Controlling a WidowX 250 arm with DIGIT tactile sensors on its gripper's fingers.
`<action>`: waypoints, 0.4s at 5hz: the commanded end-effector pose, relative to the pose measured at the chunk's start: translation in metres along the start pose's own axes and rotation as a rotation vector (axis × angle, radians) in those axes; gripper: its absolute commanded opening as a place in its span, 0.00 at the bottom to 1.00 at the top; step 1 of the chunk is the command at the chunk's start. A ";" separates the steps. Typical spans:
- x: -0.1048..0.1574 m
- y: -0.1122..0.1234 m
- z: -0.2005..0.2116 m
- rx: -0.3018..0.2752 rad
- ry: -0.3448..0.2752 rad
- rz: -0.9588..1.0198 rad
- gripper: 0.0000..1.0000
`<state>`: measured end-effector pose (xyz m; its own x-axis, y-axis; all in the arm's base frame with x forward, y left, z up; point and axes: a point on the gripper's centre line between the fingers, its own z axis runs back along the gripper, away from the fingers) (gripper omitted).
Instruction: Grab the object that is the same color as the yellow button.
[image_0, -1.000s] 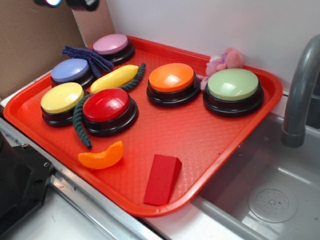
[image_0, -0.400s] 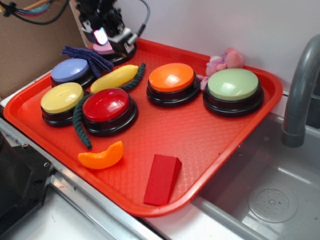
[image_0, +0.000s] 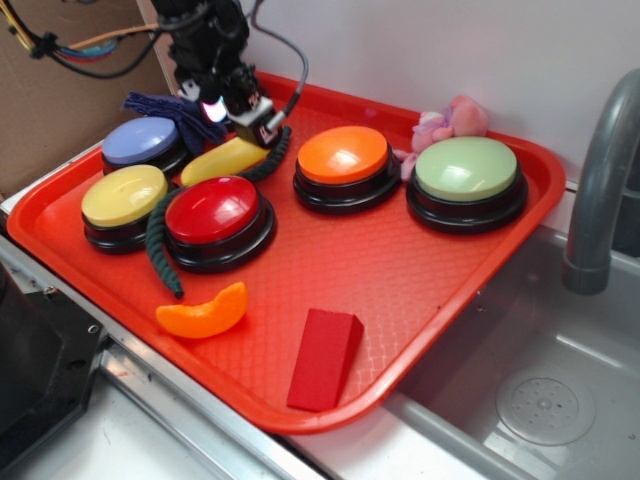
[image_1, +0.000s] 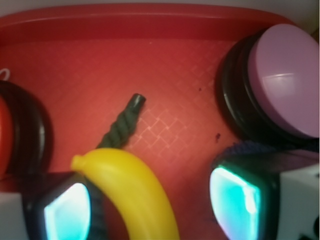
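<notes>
The yellow banana toy lies on the red tray between the lavender and red buttons. The yellow button stands at the tray's left. My gripper is low over the banana's far end, open. In the wrist view the banana lies between my fingers, close to the left fingertip and well apart from the right one. My gripper holds nothing.
A dark green rope curls round the red button and under the banana. Lavender, orange, green and pink buttons, purple cloth, orange wedge, red block, faucet.
My gripper came in from the top left, passed over the pink button and dropped toward me to the banana's far end. The objects have not moved.
</notes>
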<state>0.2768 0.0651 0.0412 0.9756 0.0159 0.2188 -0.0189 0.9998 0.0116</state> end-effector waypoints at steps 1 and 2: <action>-0.002 0.005 -0.009 -0.087 -0.014 -0.071 0.96; -0.004 0.005 -0.013 -0.113 0.006 -0.065 0.00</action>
<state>0.2704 0.0641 0.0210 0.9797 -0.0488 0.1947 0.0694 0.9925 -0.1008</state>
